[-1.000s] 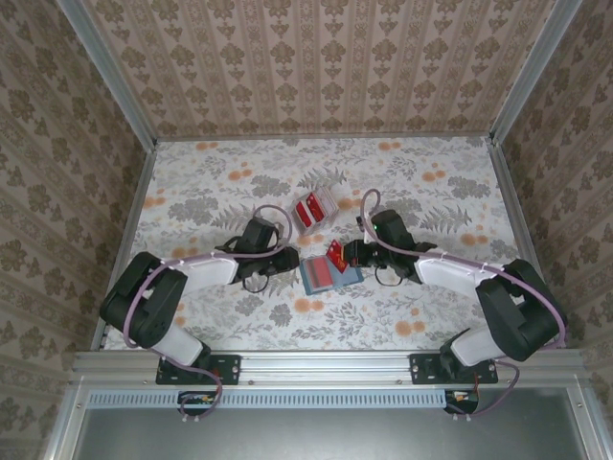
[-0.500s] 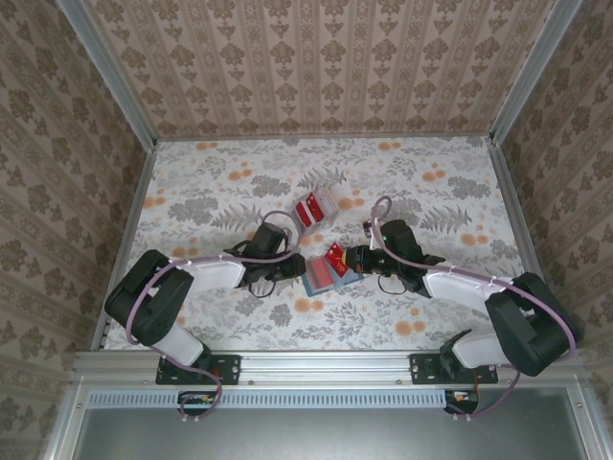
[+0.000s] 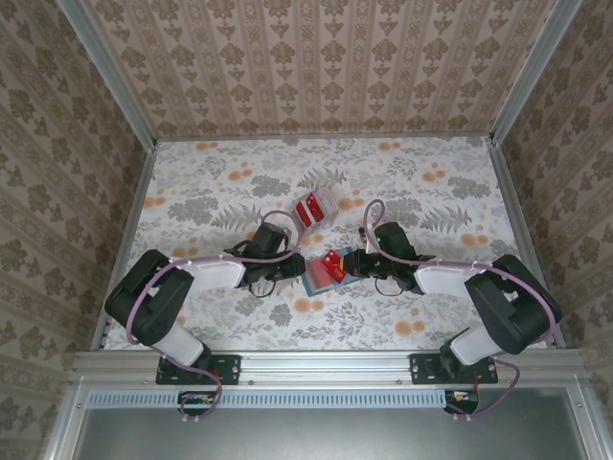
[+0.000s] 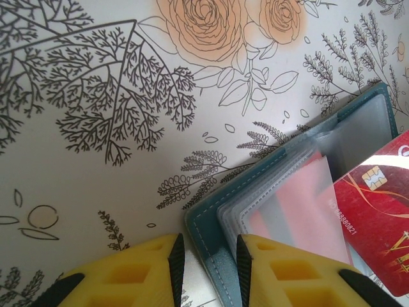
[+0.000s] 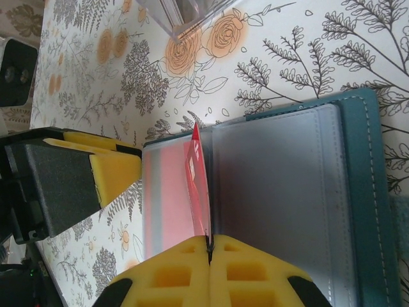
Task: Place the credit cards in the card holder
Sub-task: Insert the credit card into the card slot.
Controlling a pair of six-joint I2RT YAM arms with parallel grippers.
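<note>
The card holder [image 3: 317, 279] lies open on the table, teal outside with clear sleeves [image 5: 275, 185] inside; a pinkish card [image 4: 300, 204] shows through one sleeve. My right gripper [image 5: 209, 242] is shut on a red credit card [image 5: 199, 185], held edge-on over the fold between the sleeves. From the left wrist that card [image 4: 377, 217] shows its chip, lying over the holder's right side. My left gripper [image 4: 206, 256] is partly open, its jaws astride the near corner of the teal cover [image 4: 211, 227], with table showing beside the left pad. From above, both grippers [image 3: 292, 271] [image 3: 347, 265] flank the holder.
A clear plastic box [image 3: 314, 208] with more red and white cards sits just behind the holder; its corner [image 5: 185, 13] shows at the top of the right wrist view. Aluminium rails [image 3: 316, 137] and patterned walls ring the floral table.
My right gripper has carried the red card down and slightly left, onto the open holder. The left gripper shifted a little right early on and has since held still.
</note>
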